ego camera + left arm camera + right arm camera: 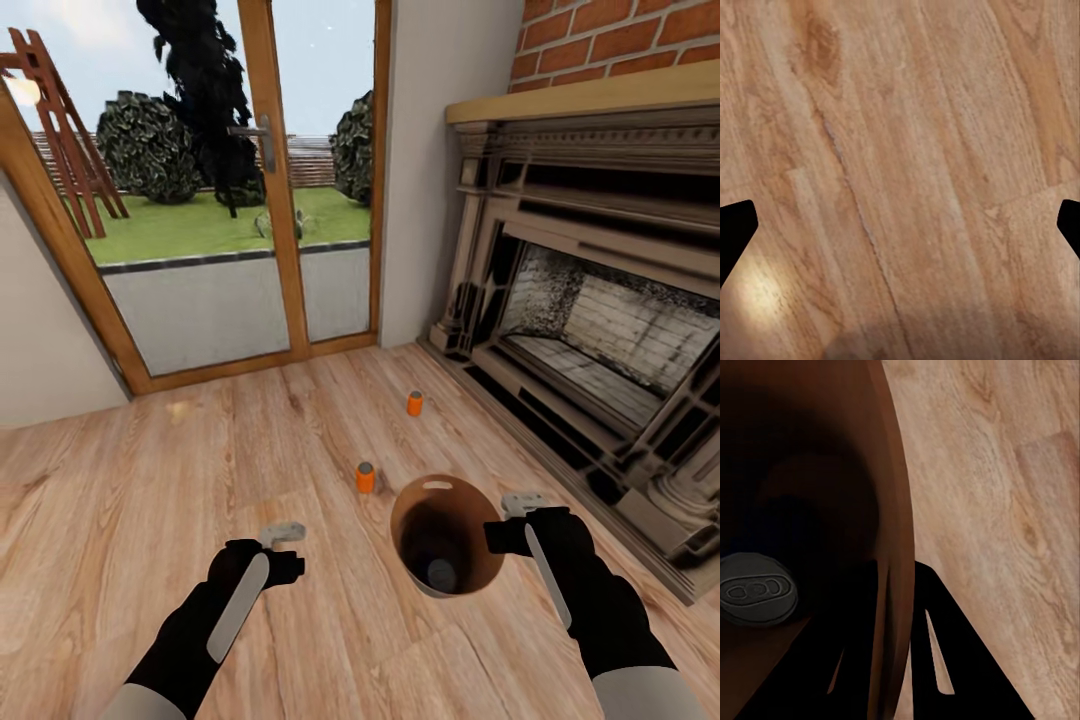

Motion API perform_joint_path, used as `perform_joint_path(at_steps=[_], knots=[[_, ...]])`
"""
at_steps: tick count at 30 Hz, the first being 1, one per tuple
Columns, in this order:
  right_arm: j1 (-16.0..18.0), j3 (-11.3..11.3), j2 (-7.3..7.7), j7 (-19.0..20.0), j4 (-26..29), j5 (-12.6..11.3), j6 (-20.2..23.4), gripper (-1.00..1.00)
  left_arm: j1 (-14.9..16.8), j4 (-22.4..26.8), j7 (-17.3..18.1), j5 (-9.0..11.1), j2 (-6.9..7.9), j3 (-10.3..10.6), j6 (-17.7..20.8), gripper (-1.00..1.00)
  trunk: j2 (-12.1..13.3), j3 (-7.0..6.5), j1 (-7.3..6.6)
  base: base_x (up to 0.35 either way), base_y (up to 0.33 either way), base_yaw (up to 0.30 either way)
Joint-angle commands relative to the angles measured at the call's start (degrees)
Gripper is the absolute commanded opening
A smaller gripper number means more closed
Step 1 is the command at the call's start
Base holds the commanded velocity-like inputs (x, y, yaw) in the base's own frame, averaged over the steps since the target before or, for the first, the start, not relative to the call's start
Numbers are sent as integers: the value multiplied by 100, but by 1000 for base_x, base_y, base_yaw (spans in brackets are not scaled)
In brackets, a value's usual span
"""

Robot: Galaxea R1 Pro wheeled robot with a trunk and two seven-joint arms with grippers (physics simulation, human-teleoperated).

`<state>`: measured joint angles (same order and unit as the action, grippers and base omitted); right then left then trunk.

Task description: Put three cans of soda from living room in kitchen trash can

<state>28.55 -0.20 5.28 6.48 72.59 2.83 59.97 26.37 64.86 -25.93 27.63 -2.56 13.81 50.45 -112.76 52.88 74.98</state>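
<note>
Already one can point(440, 573) inside bin point(470, 585), right gripper point(505, 535) clamped on its rim. Two orange cans point(366, 477) wait on floor point(150, 500) ahead; left gripper point(285, 535) wide, empty. Kitchen trip remains.

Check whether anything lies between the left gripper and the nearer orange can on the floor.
Nothing visible does: bare wood floor separates the left gripper from the nearer orange can. The trash can, held by the right gripper, sits off to the side.
</note>
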Motion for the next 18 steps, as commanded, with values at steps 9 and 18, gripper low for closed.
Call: perform_joint_path(at_steps=[9,18], knots=[[1,3,-1,31,1,-107,3,-100,0,0,4,-3,-11,44,0,100,0,-79,0,0,0,79],[1,3,-1,29,-1,-107,3,-100,0,0,4,-3,-16,131,0,100,0,-157,0,0,0,79]])
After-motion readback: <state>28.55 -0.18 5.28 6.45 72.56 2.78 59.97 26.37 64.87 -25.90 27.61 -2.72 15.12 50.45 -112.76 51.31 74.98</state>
